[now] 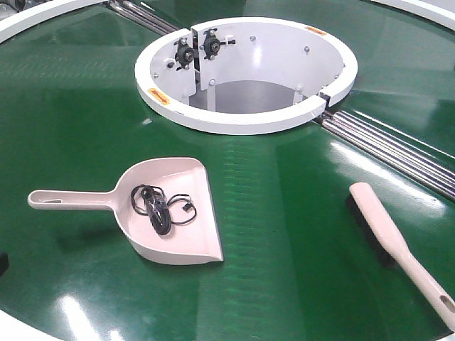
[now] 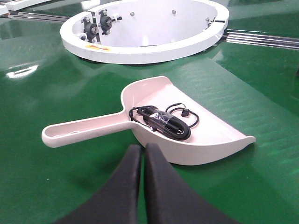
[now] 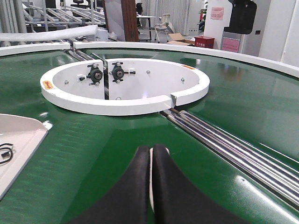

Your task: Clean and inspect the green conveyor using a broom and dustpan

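Note:
The green conveyor fills the views. The pale dustpan lies flat on it at the centre left, handle to the left, with a coiled black cable inside. The broom lies on the belt at the right, bristles to the left, handle toward the near right. My left gripper is shut and empty, high over the belt and well back from the dustpan. My right gripper is shut high over the belt; a thin pale sliver shows between its fingers, and I cannot tell what it is.
A white ring-shaped opening with black bearings on its inner wall sits at the back centre. Silver rollers run from it to the right along a belt seam. The dustpan's corner shows at the left edge of the right wrist view.

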